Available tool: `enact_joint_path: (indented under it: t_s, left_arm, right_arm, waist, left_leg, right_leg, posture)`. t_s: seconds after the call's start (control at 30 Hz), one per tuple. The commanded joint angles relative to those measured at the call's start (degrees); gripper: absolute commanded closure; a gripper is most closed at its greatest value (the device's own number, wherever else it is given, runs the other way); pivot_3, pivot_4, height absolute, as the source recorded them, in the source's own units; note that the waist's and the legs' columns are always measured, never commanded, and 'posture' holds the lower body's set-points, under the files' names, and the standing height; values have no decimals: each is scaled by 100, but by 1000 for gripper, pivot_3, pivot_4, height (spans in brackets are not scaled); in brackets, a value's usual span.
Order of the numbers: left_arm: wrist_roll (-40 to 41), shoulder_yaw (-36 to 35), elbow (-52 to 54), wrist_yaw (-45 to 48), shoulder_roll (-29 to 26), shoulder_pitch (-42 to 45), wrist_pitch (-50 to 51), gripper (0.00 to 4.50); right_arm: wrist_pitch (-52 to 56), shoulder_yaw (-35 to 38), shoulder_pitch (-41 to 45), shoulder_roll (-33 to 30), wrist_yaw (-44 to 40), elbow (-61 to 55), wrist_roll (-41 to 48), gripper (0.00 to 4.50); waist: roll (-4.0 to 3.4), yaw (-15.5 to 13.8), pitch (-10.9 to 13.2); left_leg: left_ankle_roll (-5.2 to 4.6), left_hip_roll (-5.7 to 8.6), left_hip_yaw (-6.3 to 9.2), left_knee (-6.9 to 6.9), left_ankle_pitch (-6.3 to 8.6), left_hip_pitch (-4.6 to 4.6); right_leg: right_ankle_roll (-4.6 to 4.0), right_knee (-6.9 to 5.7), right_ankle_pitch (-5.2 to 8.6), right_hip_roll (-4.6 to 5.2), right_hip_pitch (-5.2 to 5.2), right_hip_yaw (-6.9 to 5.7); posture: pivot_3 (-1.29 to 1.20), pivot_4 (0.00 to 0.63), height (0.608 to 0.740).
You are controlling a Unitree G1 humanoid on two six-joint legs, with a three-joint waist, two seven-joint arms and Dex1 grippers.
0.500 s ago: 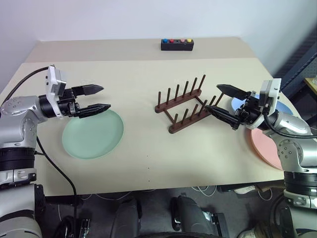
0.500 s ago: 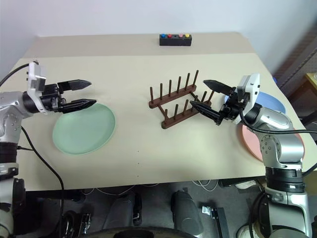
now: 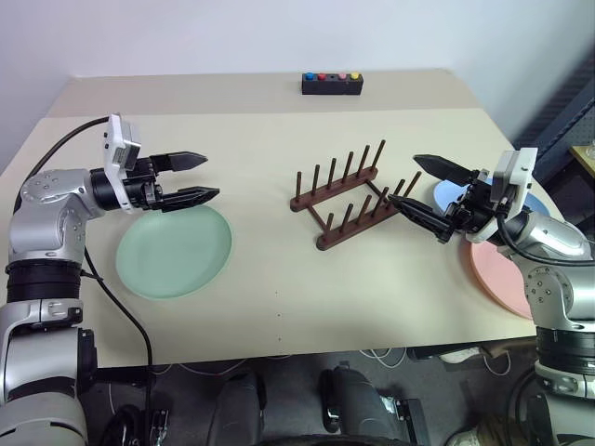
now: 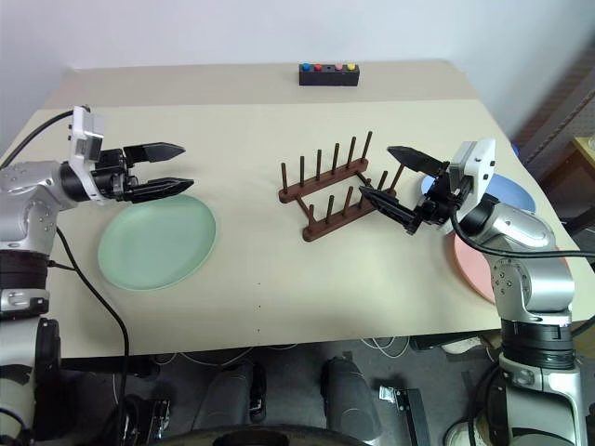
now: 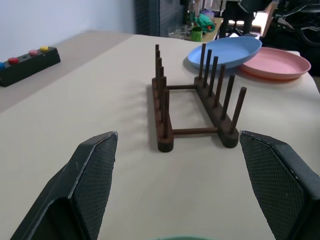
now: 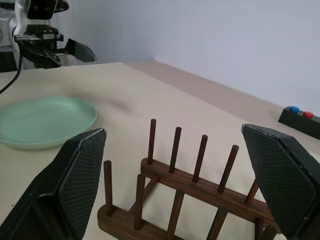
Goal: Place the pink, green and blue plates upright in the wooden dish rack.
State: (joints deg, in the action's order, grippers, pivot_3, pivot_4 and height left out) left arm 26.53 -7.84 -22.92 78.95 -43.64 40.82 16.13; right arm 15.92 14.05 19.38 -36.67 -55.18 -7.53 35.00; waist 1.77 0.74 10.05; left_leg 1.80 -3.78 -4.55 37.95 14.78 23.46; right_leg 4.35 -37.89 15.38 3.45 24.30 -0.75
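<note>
A beige counter (image 3: 279, 288) carries a small dark brown wooden dish rack (image 3: 351, 195) near its middle, a little toward the right side. The rack has two parallel base rails, each with a row of thin upright pegs, and it sits at a slant to the counter's edges. No plate stands in it.

A green plate (image 3: 174, 251) lies flat on the counter's left half, toward the near edge. At the right edge, a blue plate (image 3: 450, 194) and a pink plate (image 3: 497, 276) lie flat close together, the blue one farther back and the pink one nearer the front; the robot's right arm covers part of both. In the left wrist view the blue plate's rim seems to overlap the pink plate's rim.

A small black box with coloured buttons (image 3: 332, 84) sits near the far edge, about midway along it, well apart from everything else.

The left gripper (image 3: 196, 178) hangs in the air above the far rim of the green plate, pointing toward the rack. Its two black fingers (image 5: 92, 165) are spread apart and grasp nothing.

The right gripper (image 3: 425, 190) hangs just beside the right end of the rack, pointing toward it from the side of the blue plate. Its fingers (image 6: 80, 165) are also spread wide and empty, not touching the pegs.
</note>
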Motion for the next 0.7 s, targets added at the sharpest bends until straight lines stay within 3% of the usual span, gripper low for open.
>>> enact_joint_path:
  t_s: [0.03, 0.43, 0.7]
  left_arm:
    - [166, -18, 471, -80, 71, -30, 234, 486]
    - [273, 344, 1742, -467, 456, -340, 977, 486]
    - [-482, 1339, 2829, -1991, 1165, -636, 1571, 486]
  right_arm:
    - [-98, 93, 51, -14, -17, -96, 52, 61]
    - [-487, 220, -193, 103, 168, -97, -124, 61]
    - [-542, 179, -160, 119, 199, -52, -104, 61]
  waist:
    - [0, -6, 0]
    - [0, -16, 0]
    - [0, 5, 0]
  left_leg:
    - [0, 0, 0, 0, 0, 0]
    - [0, 1, 1, 0, 0, 1]
    - [0, 2, 1, 1, 0, 1]
  right_leg:
    - [0, 0, 0, 0, 0, 0]
    - [0, 1, 0, 1, -1, 1]
    - [1, 1, 0, 0, -1, 5]
  posture:
    - [0, 150, 740]
    - [0, 150, 740]
    - [0, 150, 740]
